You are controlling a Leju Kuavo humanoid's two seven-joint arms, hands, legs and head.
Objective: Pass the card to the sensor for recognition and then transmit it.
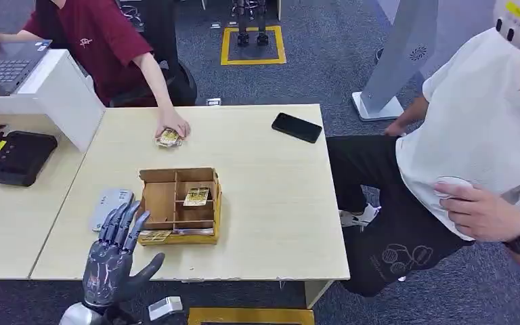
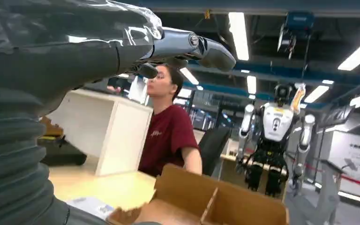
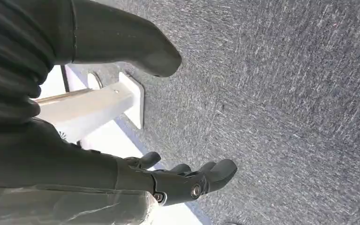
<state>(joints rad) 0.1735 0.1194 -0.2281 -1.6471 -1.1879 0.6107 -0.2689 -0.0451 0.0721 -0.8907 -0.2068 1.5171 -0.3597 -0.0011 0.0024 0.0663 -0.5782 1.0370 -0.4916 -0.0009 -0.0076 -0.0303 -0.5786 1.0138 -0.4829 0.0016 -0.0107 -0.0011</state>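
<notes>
Cardboard tray on the desk holds your card, thin, stiff and slick, at one o'clock from the empty, spread left robot hand, so pinch its raised edge; the right robot hand hangs open, empty.

Left hand: grey, fingers extended, holding nothing.
Brown cardboard divided box: stood on the pale wooden tabletop.
Person in dark red shirt: sat behind it.
White humanoid robot: stood beyond.
</notes>
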